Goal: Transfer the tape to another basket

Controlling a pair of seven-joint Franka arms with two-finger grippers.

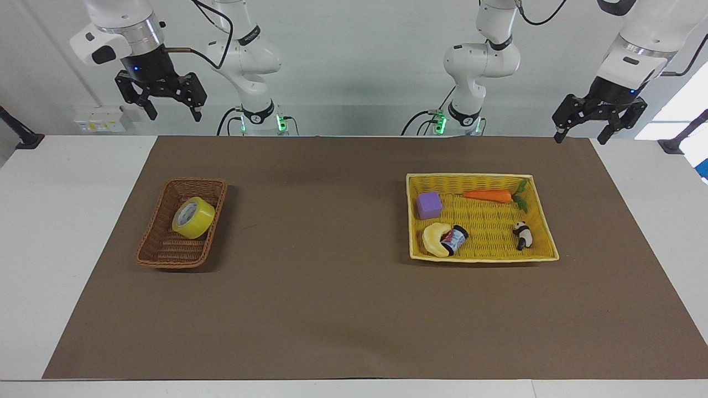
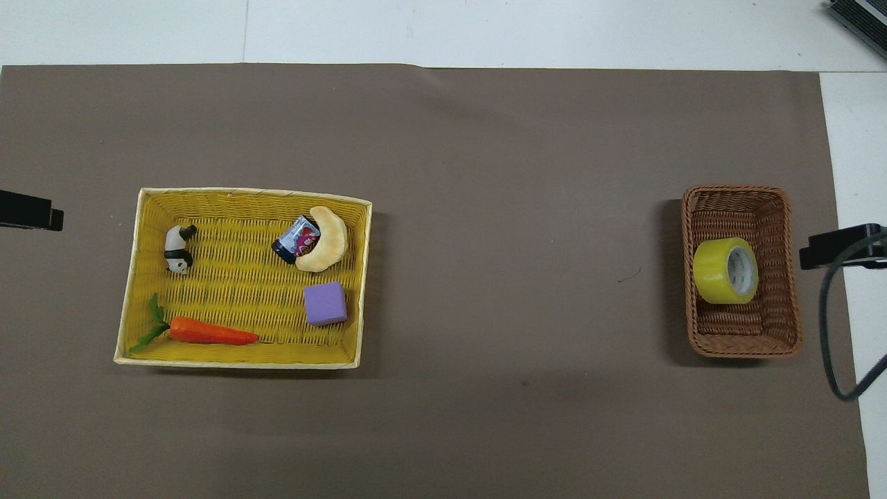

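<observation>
My jaws stand apart on both the right gripper [image 1: 160,105] and left gripper [image 1: 596,124], raised, empty. Tape [image 1: 193,217] lies in brown basket [image 1: 160,254].

Overhead: both arms cut off by edges; small can [image 2: 294,241] partly under banana toy [image 2: 324,238], label unreadable.

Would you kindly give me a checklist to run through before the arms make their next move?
1. Tape inside brown wicker basket: ok.
2. Tape free of any grip: ok.
3. Tape lying flat: not ok, it rests tilted on its edge.
4. Right pincer open, raised clear of the basket: ok.
5. Left pincer open, waiting, clear of the yellow tray: ok.
</observation>
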